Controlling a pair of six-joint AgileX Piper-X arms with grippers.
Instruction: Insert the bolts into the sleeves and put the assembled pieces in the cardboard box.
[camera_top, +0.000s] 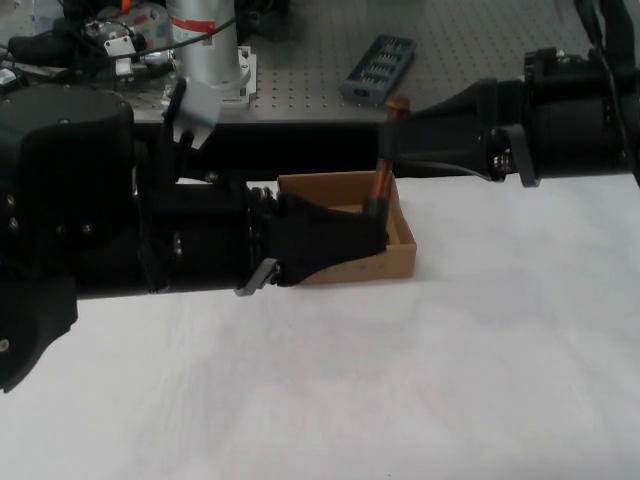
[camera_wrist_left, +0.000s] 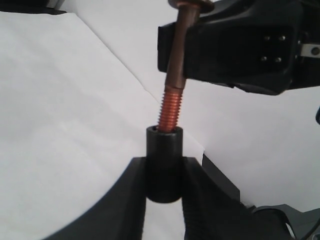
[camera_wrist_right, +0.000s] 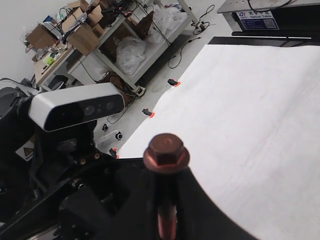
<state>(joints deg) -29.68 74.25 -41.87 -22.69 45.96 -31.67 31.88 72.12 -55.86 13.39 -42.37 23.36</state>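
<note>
1. We see 1 copper-coloured flange-head metal bolt (camera_wrist_left: 172, 95) with its long axis close to upright. Its head is up and its threaded end points down, leaning slightly against the axis of the sleeve below.
2. The threaded tip sits just inside the open top of 1 short black cylindrical sleeve (camera_wrist_left: 164, 162), which stands upright with its bore facing up.
3. The right claw (camera_wrist_right: 166, 197) is closed on the bolt's smooth shank just under the head, with 1 finger on each side.
4. The left claw (camera_wrist_left: 164, 177) is clamped around the lower half of the sleeve, leaving the upper half free.
5. In the high view, the bolt and sleeve are held above 1 shallow brown cardboard box (camera_top: 388, 265), which rests on the white-covered worktop (camera_top: 450, 380).
6. The left claw covers much of the box's inside, so we cannot tell what lies in it.
</note>
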